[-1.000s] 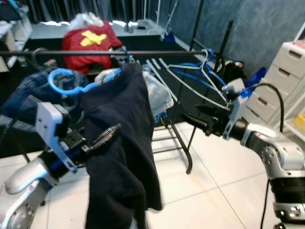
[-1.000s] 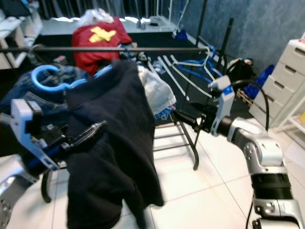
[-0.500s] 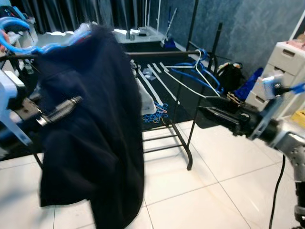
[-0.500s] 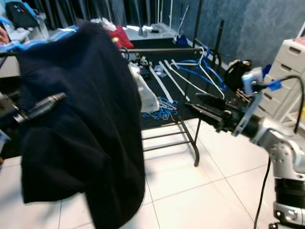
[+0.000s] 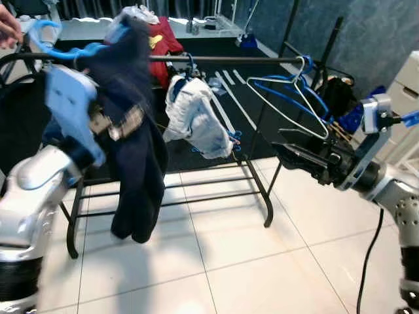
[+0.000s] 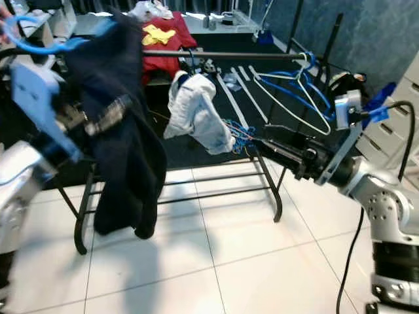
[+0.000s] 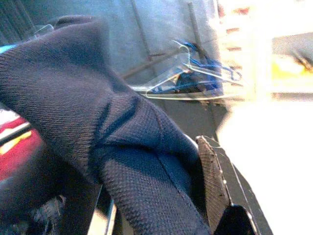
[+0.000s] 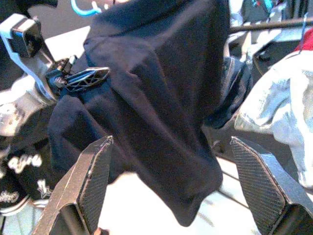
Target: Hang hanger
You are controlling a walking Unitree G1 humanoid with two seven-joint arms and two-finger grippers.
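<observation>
Left claw (image 5: 121, 122) is clamped on the dark shirt (image 5: 134, 170), with its blue hanger (image 5: 52, 44) hook up by the rail (image 5: 216, 59). Looks like the hooking step: next it needs lifting over the rail, then letting go. Right claw (image 8: 181, 186) is spread wide, empty.

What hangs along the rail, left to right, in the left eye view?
Blue hanger with the dark garment held by the left gripper → pale crumpled garment → empty white and blue hangers.
</observation>
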